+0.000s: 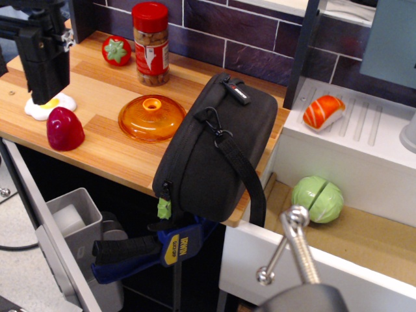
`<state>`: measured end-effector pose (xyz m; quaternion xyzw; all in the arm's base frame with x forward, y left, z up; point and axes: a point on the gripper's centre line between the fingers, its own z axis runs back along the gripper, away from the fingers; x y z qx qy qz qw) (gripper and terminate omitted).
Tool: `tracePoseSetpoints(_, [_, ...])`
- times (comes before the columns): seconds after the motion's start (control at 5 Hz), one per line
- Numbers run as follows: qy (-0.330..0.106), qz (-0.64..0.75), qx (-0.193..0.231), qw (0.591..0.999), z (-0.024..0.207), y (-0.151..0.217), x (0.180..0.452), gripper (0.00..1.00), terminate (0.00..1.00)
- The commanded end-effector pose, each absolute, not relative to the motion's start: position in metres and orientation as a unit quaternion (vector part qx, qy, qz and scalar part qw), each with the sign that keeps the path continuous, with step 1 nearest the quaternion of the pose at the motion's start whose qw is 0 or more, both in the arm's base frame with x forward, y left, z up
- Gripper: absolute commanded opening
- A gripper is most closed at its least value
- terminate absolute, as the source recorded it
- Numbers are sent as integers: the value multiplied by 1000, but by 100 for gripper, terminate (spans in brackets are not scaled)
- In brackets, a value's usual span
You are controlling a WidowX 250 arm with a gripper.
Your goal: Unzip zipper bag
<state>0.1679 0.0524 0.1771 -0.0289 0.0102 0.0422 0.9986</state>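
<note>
From my seat I see the zipper bag (218, 146) lying on the wooden table (97, 97), its lower end hanging past the front edge. A black strap (244, 172) runs from a metal clip (213, 123) on top of the bag down its right side, a small red-and-white label (235, 91) sits near the far end, and the lime-green zipper pull (164, 208) dangles at the lower left corner, just above a blue-and-black clamp (153, 250) fixed under the table edge. The tool (44, 58) is well apart from the bag, at the far left of the table, hanging over a fried egg toy (53, 105); its body is dark and its fingertips blend together, so I cannot tell whether they are spread or closed. Near it stands a dark red egg-shaped piece (64, 129), and beside that an orange lid (152, 117). Further back are a toy strawberry (116, 51) and a red-capped jar (151, 44). To the right, a salmon sushi piece (323, 111) rests on a white drainboard (364, 140), and a green cabbage (317, 199) lies below it.
</note>
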Motion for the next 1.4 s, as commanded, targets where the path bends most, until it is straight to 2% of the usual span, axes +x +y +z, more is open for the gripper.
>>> tracePoseSetpoints(0.0, [10, 42, -29, 999, 177, 52, 168, 100, 0])
tracePoseSetpoints(0.2, [3, 44, -22, 999, 144, 29, 159, 100, 0])
tracePoseSetpoints(0.6, [-45, 50, 7, 998, 91, 6, 167, 100, 0])
tracePoseSetpoints(0.8, [-53, 52, 20, 997, 67, 0, 173, 100, 0])
tracePoseSetpoints(1.2, [-55, 76, 34, 995, 51, -12, 193, 100, 0])
